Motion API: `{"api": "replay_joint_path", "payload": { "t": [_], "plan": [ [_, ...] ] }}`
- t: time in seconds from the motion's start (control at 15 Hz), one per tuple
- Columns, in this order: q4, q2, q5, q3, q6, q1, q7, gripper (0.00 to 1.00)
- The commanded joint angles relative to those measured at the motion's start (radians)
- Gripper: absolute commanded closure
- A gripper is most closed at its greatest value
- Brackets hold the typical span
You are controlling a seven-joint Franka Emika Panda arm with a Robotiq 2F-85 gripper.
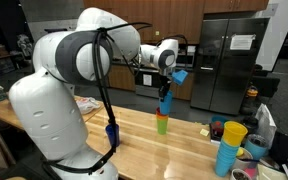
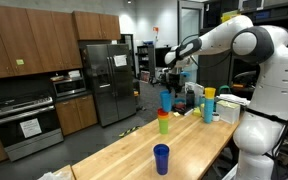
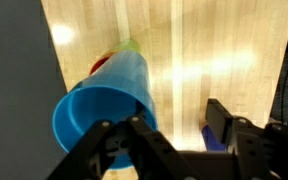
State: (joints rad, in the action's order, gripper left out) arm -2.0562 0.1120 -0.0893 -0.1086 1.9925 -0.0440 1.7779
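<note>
Wrist view: gripper (image 3: 124,124) is only partly in frame, its finger links cut off at the bottom edge. The tips sit well apart, still closing on the near rim wall of the blue cup (image 3: 102,105). The cup's mouth faces the camera, so its base is hidden. Past it only slivers of the red cup (image 3: 100,64) and green cup (image 3: 131,45) show. The dark block at bottom right is one of the gripper's two fingers.

Both exterior views: the blue cup tops an upright stack, blue in red in green, close to one long edge of the worktop (image 2: 114,150) and away from the corners. Fully seated or slightly lifted: too small to tell.

The dark blue cup (image 2: 161,158) stands alone mid-board, well apart from the stack. In an exterior view the arm's black cable (image 1: 106,95) partly covers it.

Cups are smooth, tapered, plastic-looking cones. The worktop is pale planked wood with glare streaks. A yellow cup (image 1: 234,132) caps a second stack near an end edge.
</note>
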Motion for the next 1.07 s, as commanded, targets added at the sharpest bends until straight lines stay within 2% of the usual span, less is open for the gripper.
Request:
{"api": "replay_joint_path", "payload": {
  "t": [0.0, 0.27, 1.0],
  "plan": [
    [-0.009, 0.023, 0.009, 0.005, -0.009, 0.001, 0.011, 0.66],
    [-0.010, 0.023, 0.010, 0.011, -0.003, 0.007, 0.015, 0.99],
    [0.008, 0.012, 0.004, 0.024, -0.008, 0.012, 0.020, 0.99]
  ]
}}
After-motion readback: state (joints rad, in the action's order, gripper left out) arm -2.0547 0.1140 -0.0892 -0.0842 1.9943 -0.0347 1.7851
